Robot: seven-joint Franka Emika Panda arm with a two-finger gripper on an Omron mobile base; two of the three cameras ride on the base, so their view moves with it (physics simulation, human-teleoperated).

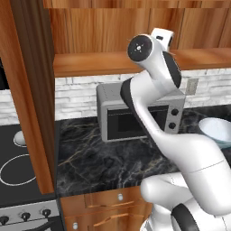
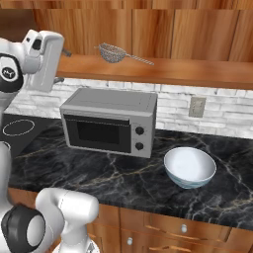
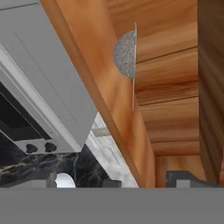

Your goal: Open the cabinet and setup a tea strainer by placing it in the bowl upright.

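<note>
Reddish-brown wood of the cabinet (image 2: 197, 34) stands open, its plain shelf bare but for the tea strainer (image 2: 113, 52), which lies with its mesh cup toward the arm and its thin handle pointing away along the shelf. The gripper (image 2: 60, 52) hovers at the shelf's left end with its jaws spread wide and nothing between them, so a good reach travels level along the shelf, closes across the strainer's rim rather than the wire handle, and keeps the cup level for the bowl (image 2: 189, 167) on the counter (image 2: 99, 173) beside the microwave (image 2: 109, 121).
</note>
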